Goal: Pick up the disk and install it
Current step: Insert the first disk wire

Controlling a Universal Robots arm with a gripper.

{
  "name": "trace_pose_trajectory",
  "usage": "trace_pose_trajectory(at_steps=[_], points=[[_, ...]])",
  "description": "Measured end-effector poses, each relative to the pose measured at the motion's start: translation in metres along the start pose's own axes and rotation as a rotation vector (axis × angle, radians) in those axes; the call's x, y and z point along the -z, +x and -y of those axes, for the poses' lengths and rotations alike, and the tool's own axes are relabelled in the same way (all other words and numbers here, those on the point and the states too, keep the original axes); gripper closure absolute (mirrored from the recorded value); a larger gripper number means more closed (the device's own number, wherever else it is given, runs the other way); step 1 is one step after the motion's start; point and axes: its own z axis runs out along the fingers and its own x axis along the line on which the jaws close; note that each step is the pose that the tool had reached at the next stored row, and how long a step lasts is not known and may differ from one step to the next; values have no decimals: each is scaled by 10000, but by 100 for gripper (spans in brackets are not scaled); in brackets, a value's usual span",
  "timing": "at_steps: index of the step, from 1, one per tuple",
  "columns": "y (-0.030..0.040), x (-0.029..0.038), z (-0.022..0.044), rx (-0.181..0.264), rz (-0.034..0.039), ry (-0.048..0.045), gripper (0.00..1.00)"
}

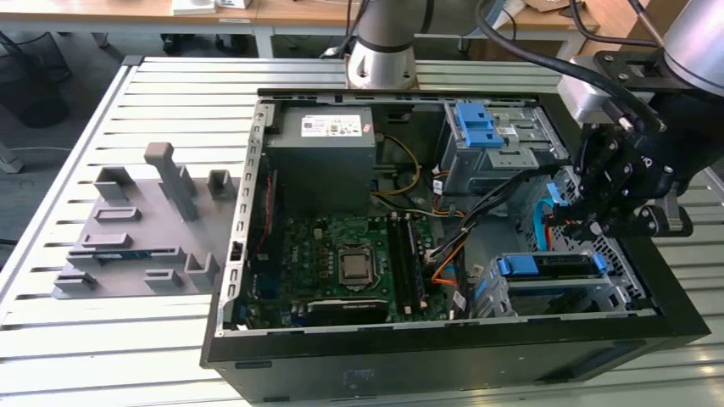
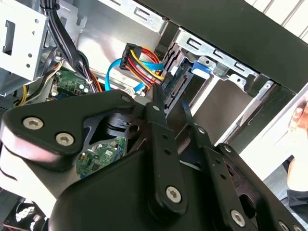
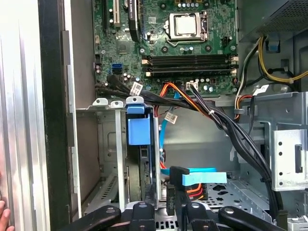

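Note:
The disk [image 1: 551,266] sits on edge in the metal drive cage [image 1: 616,292] at the open computer case's corner, on the exterior view's right. Its blue carrier tab [image 3: 139,130] stands up between the cage rails, and its connector edge [image 2: 176,85] faces the cable bundle. My gripper [image 1: 596,222] hangs just above the space between this cage and the upper one, close beside the disk. In the first wrist view my gripper [image 3: 167,211] is over a black plug with blue tape [image 3: 195,177] next to the disk.
Black, orange and blue cables [image 3: 211,113] cross from the motherboard [image 1: 345,259] to the cages. A grey power supply [image 1: 322,148] and a second cage with a light-blue latch [image 1: 481,125] lie at the back. A grey fixture [image 1: 147,233] stands beside the case. A hand [image 2: 298,120] rests outside the case wall.

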Motion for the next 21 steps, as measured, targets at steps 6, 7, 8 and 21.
trace_pose_trajectory(at_steps=[6,7,8,21], points=[[-35,-29,-3,-6,3,25,69],[-38,-36,-3,-7,4,32,69],[-41,-43,-4,-8,6,44,69],[-42,-88,-4,-5,13,185,77]])
